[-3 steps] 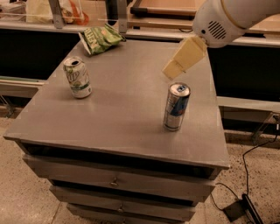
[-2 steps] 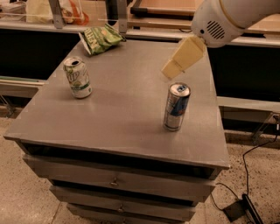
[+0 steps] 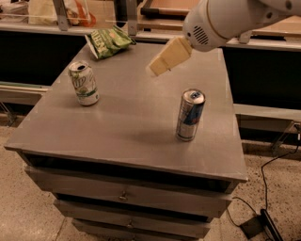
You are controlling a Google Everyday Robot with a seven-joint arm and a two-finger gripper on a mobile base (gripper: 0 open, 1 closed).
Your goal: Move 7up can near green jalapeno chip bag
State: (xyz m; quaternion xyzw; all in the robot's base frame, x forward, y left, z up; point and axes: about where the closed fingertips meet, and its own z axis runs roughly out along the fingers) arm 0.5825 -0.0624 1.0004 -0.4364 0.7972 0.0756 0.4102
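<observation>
The 7up can (image 3: 83,83), white and green with a silver top, stands upright on the left part of the grey table (image 3: 131,127). The green jalapeno chip bag (image 3: 107,42) lies wrinkled at the table's far left corner, well behind the can. My gripper (image 3: 162,62), cream-coloured on a white arm, hangs above the middle back of the table. It is to the right of the 7up can and the bag, holds nothing that I can see, and touches neither.
A taller slim blue-and-silver can (image 3: 190,115) stands upright on the right part of the table, below the gripper. Drawers (image 3: 122,195) are under the tabletop. A counter with clutter (image 3: 56,14) runs behind. A cable and a box (image 3: 263,223) lie on the floor at right.
My gripper and arm have moved left, toward the table's middle. Both cans and the bag have not moved.
</observation>
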